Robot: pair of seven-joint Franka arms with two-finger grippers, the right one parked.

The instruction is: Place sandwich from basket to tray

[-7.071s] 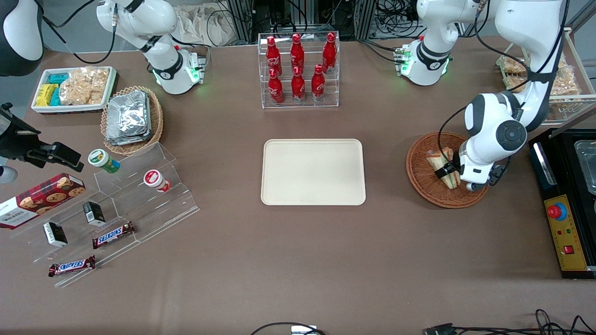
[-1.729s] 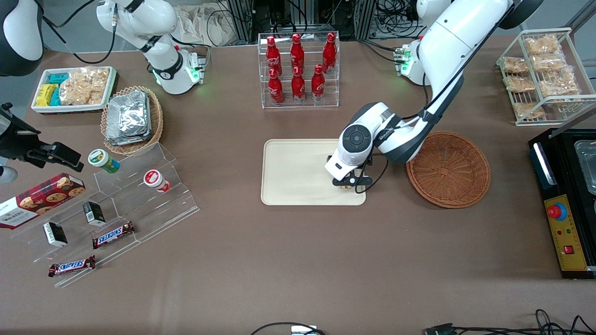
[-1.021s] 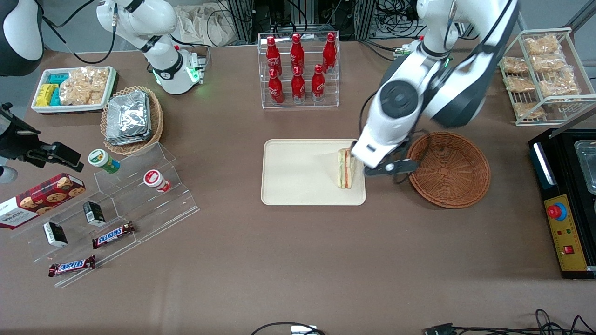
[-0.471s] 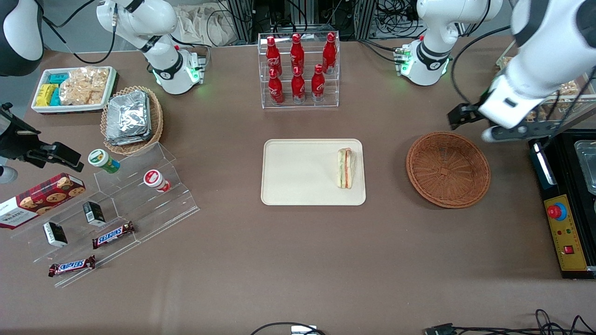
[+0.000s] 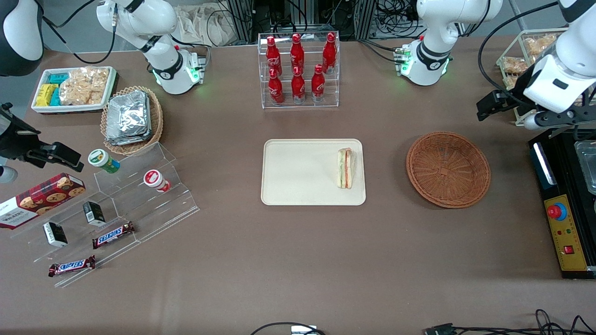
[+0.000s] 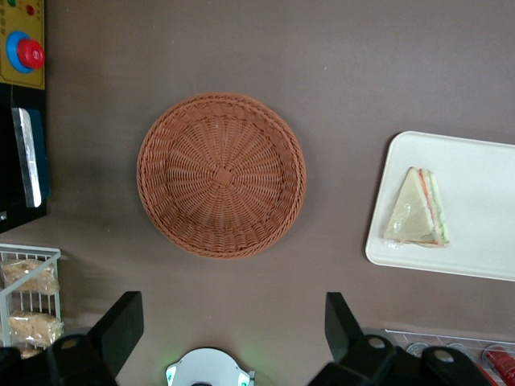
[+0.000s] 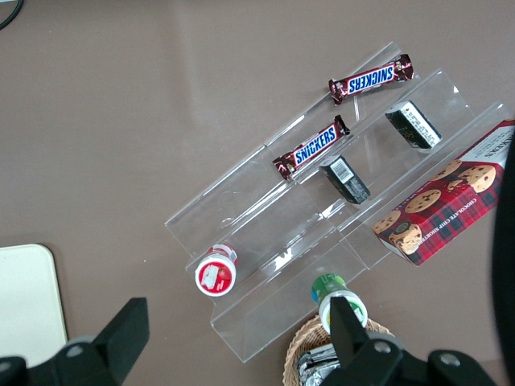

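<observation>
Claw (image 6: pixel 233 326) spread high, away from wrapped sandwich (image 6: pixel 418 211)

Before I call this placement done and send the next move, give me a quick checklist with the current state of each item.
1. Sandwich on the tray: ok, it lies inside the rim, at the edge nearest the basket.
2. Basket emptied: ok, only bare wicker shows in the wrist view.
3. Gripper released: ok, its fingers are spread wide with nothing between them.
4. Gripper clear of the tray: ok, it is raised toward the working arm's end of the table, farther from the front camera than the basket.
5. Sandwich wrap intact: cannot tell.
</observation>
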